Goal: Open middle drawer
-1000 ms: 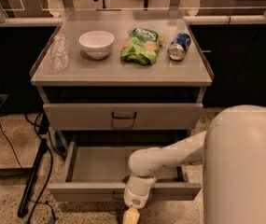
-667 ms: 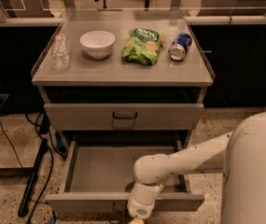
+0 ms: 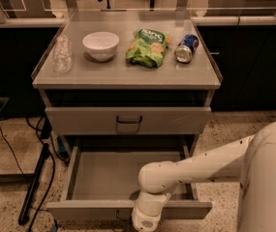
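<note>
The middle drawer point(image 3: 79, 210) is pulled out toward me, and its wide, shallow grey tray point(image 3: 118, 173) is bare inside. My gripper point(image 3: 145, 222) is at the bottom edge of the camera view, right against the middle of the drawer's front where the dark handle sits. Its tips are hidden below the wrist. My white arm point(image 3: 200, 166) reaches in from the right, across the drawer's front right corner.
The top drawer point(image 3: 128, 121) above is closed. On the cabinet top stand a clear plastic bottle point(image 3: 62, 54), a white bowl point(image 3: 100, 44), a green chip bag point(image 3: 146, 47) and a blue can point(image 3: 186, 48). Cables and a dark stand leg point(image 3: 36, 182) lie on the floor at left.
The middle drawer has slid further out toward me. The gripper and forearm have moved back with its front.
</note>
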`<state>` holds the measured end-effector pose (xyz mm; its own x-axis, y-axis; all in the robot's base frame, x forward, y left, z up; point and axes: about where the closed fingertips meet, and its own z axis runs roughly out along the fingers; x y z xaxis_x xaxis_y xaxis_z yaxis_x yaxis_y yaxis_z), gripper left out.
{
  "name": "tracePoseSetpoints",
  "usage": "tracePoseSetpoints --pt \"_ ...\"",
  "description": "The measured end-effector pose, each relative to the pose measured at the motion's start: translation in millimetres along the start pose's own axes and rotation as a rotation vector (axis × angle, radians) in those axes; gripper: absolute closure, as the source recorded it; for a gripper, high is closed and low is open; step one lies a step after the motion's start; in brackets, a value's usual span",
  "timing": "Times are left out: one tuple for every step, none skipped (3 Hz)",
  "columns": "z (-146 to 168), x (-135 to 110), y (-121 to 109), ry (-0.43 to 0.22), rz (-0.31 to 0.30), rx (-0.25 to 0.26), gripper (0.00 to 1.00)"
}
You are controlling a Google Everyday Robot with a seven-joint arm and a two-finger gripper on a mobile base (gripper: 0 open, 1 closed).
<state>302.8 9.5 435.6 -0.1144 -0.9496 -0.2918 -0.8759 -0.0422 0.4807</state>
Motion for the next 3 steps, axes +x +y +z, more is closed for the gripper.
tracePoseSetpoints --pt "-2 -2 34 -0.016 0.005 -0.041 0.0" --pt "0 -5 63 -0.035 0.007 -0.075 0.0" --pt "0 -6 64 -0.036 0.007 -0.077 0.0"
